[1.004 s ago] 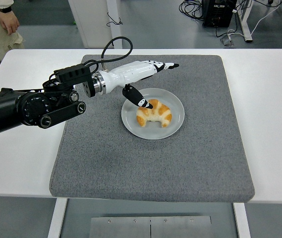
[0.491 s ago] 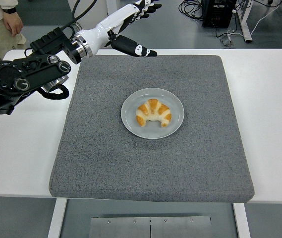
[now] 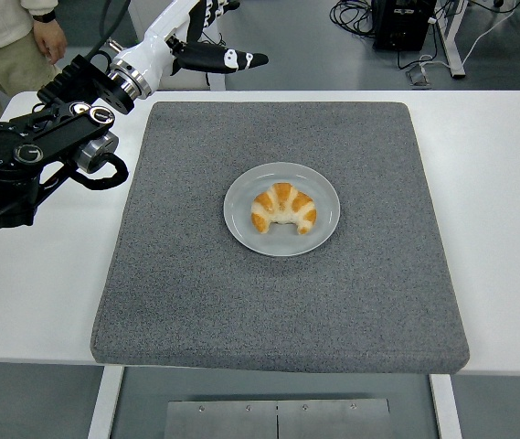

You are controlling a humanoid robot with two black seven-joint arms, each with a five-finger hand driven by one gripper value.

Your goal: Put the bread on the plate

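A golden croissant (image 3: 283,209) lies on a round pale grey plate (image 3: 323,197) in the middle of a grey mat (image 3: 278,302). My left hand (image 3: 206,37) is raised high above the mat's far left corner, well away from the plate. Its fingers are spread and hold nothing. Its upper fingers are cut off by the picture's top edge. My right arm is out of view.
The mat lies on a white table (image 3: 506,210). A person (image 3: 8,41) in light clothes stands at the far left corner. Cables and a black box (image 3: 404,20) lie on the floor behind the table.
My left hand has lifted and pulled back to the far left. The croissant stays put on the plate.
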